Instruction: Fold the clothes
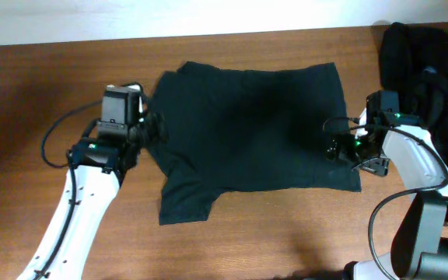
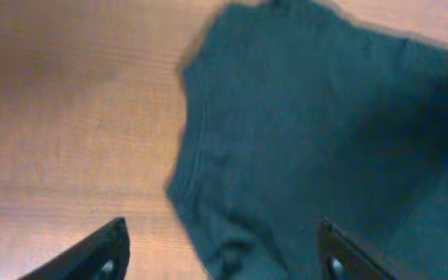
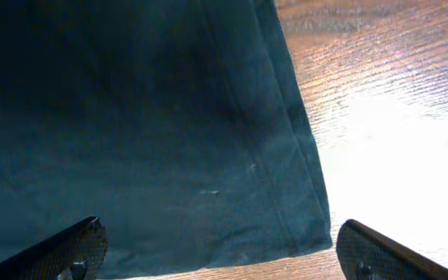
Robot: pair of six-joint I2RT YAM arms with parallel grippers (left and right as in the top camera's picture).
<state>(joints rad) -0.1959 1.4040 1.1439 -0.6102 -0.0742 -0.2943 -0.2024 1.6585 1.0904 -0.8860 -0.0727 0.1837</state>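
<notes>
Left gripper (image 1: pixel 151 129), jaws spread wide and empty, hovers at the sleeve end of the dark T-shirt (image 1: pixel 255 124). The shirt lies flat mid-table, its long axis running left to right, with the hem toward the right gripper (image 1: pixel 335 146), which is likewise wide and empty above the hem corner. You have the right arm nearer its end than the left. The wooden table (image 1: pixel 37 93) carries a dark clothes pile (image 1: pixel 422 54) at far right.

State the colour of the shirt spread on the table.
Plain dark teal shirt; right wrist view shows it best.
</notes>
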